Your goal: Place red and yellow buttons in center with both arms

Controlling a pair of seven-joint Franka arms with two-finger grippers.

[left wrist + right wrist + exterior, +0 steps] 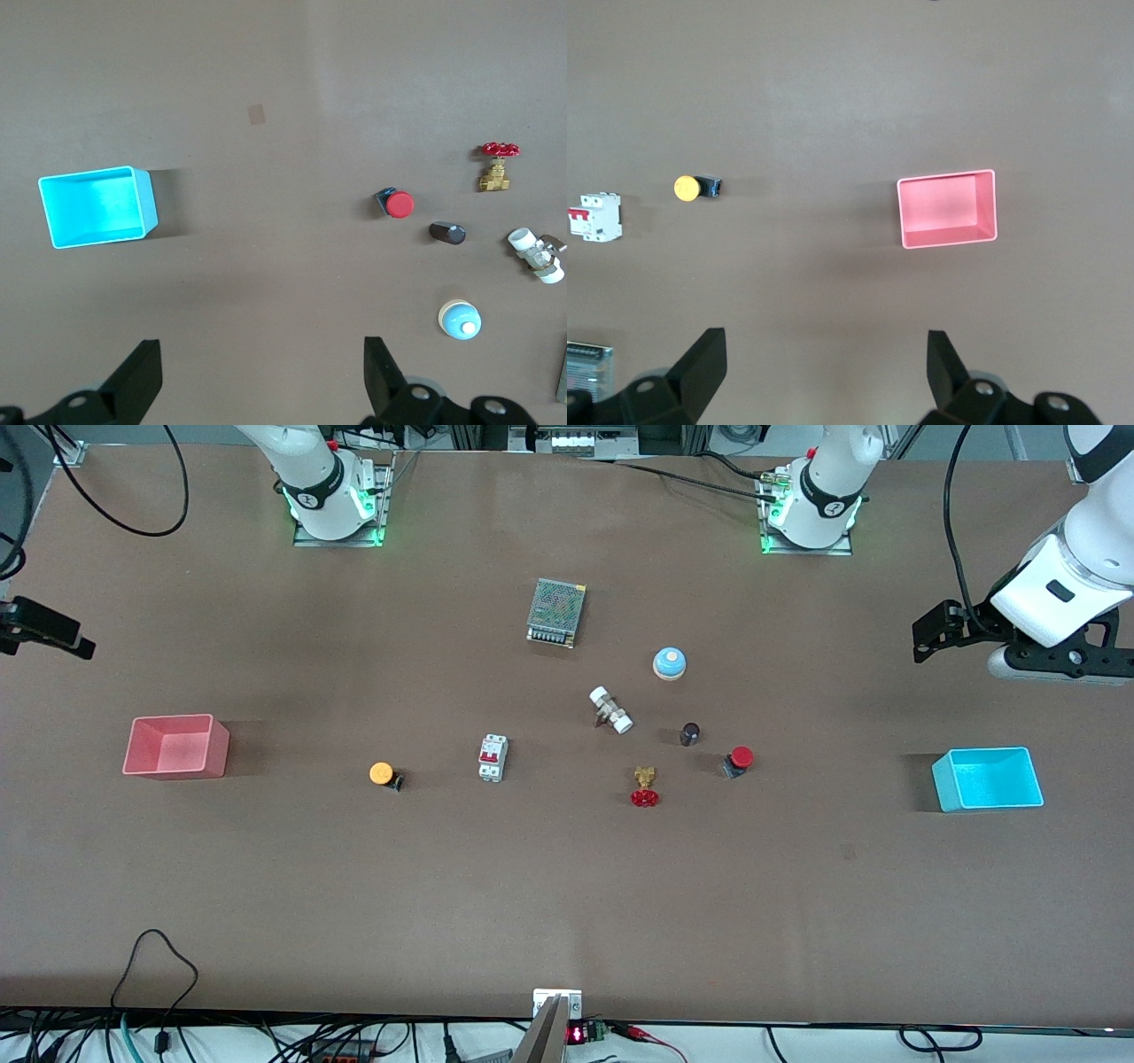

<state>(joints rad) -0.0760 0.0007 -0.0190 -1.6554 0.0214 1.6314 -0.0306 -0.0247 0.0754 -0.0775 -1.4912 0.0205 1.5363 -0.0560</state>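
The red button lies on its side on the brown tabletop, toward the left arm's end, beside a brass valve. It also shows in the left wrist view. The yellow button lies on its side toward the right arm's end and shows in the right wrist view. My left gripper is open and empty, up in the air near the blue bin; its wrist view shows the jaws wide apart over bare table. My right gripper is open and empty, up near the pink bin.
A blue bin stands at the left arm's end and a pink bin at the right arm's end. Between the buttons are a circuit breaker, red-wheeled valve, dark knob, white fitting, blue bell and power supply.
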